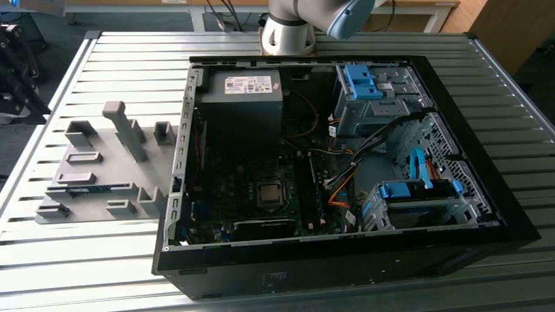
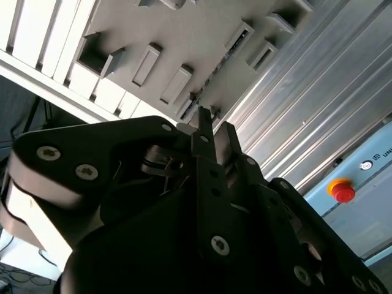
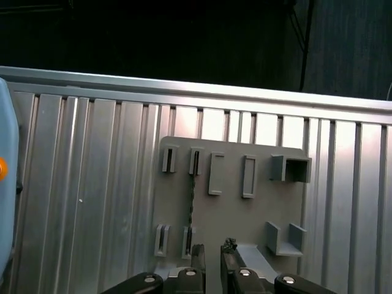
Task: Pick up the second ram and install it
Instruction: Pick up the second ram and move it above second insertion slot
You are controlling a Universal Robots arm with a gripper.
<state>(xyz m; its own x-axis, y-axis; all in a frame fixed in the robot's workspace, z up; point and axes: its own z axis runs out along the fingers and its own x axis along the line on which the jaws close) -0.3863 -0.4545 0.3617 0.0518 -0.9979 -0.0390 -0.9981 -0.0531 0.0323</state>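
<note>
The second ram (image 1: 87, 189) is a slim blue-green board standing on edge in the grey fixture plate (image 1: 95, 162), at the exterior view's left beside the computer case. In the first wrist view the ram (image 3: 191, 202) shows as a thin dark line running between two slotted blocks. It appears the same way in the second wrist view (image 2: 214, 70). My gripper (image 3: 212, 254) hangs well above the plate, roughly in line with the ram's near end. Its black fingers (image 2: 202, 119) stand slightly apart with nothing between them, so the gripper (image 2: 214, 125) is open.
The open computer case (image 1: 186, 162) lies on the slatted metal table (image 1: 104, 273), with a power supply (image 1: 243, 97), the motherboard's slots (image 1: 308, 185) and blue drive-bay clips (image 1: 364, 81) inside. Tall grey blocks (image 1: 126, 130) rise from the fixture plate. A pale blue box with a red button (image 2: 343, 191) sits on the table.
</note>
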